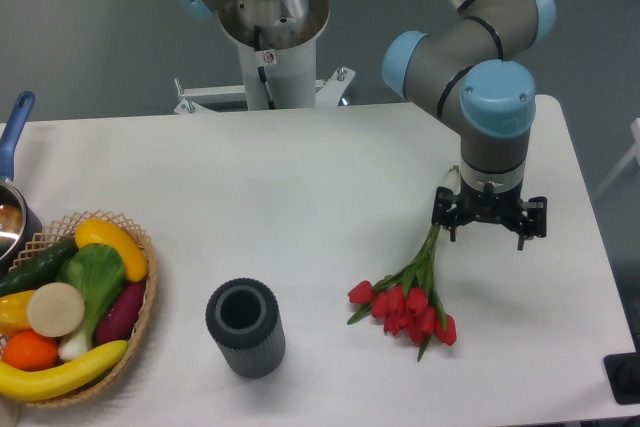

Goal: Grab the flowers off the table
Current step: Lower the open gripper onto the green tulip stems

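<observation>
The flowers (pixel 408 307), a small bunch of red tulips with green stems, lie flat on the white table (pixel 300 177) at the front right. The buds point to the front and the stems run up and to the right. My gripper (pixel 487 235) points down just above the table at the stem ends. Its jaws stand wide apart. The tip of the stems lies by the left finger (pixel 447 222), not between the two fingers. Nothing is held.
A dark ribbed cup (pixel 246 328) stands upright left of the flowers. A wicker basket (pixel 143 312) of fake fruit and vegetables sits at the front left. A pot with a blue handle (pixel 17 119) is at the left edge. The arm's base (pixel 272 47) stands behind the table.
</observation>
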Robot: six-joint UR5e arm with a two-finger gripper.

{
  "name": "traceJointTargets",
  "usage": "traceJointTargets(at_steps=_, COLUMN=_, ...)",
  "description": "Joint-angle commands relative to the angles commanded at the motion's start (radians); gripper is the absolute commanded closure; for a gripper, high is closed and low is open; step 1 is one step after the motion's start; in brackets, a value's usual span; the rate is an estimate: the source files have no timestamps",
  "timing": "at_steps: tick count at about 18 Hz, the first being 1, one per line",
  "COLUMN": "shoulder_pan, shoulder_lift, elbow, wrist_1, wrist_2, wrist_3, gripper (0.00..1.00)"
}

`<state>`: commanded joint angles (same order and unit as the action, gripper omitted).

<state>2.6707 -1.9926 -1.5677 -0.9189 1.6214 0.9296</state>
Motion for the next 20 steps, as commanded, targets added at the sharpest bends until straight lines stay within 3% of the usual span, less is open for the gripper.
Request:
traceJointTargets(at_steps=8, shoulder_pan=-0.003, shoulder_lift=0.003, elbow=-0.021, wrist_1=0.009, wrist_2=-0.002, wrist_3=0.000, gripper=0.00)
traceJointTargets(at_steps=12, shoulder_pan=-0.002, shoulder_lift=0.003, elbow=-0.081, wrist_1=0.081, wrist_2=0.002, wrist_3=-0.005, gripper=0.00)
traceJointTargets(at_steps=20, shoulder_pan=-0.005, shoulder_lift=-0.029, elbow=-0.116, wrist_1=0.080, wrist_2=0.003, wrist_3=0.000, gripper=0.00)
